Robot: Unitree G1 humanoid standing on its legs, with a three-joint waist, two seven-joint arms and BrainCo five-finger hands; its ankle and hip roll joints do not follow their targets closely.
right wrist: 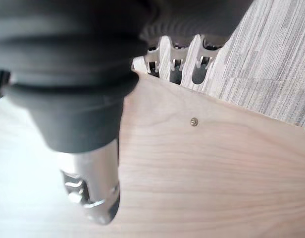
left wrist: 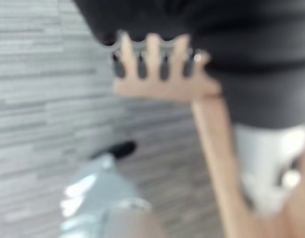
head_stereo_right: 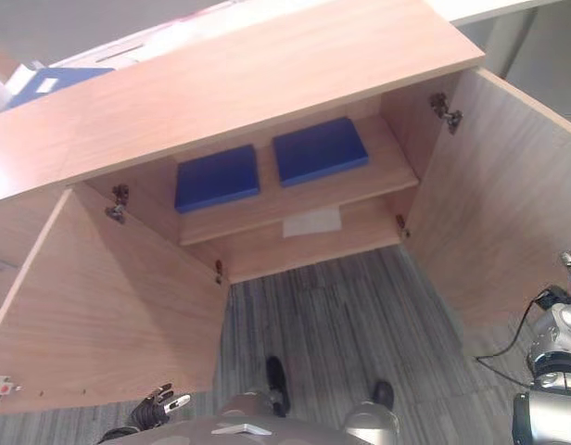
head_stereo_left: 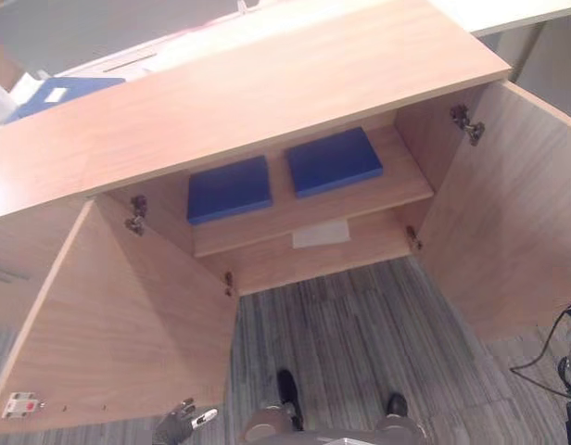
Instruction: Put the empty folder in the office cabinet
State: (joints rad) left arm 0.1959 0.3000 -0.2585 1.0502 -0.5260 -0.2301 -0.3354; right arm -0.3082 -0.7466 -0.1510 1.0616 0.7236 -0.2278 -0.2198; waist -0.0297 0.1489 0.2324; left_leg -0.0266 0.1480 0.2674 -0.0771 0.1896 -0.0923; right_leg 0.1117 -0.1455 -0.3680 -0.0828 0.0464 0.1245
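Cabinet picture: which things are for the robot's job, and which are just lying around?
For the job:
- office cabinet, both doors open
- two blue folders, side by side on its upper shelf
- left hand, low by the left door
- right hand, at a door's edge

Just lying about:
- white sheet on the lower shelf
- labelled folder on the desk behind the cabinet, probably spare

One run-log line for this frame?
cabinet: both doors open | shelf: two blue folders | left hand: at left door edge | right hand: on right door

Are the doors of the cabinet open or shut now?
Open: both cabinet doors are swung outward, showing two blue folders on the shelf.
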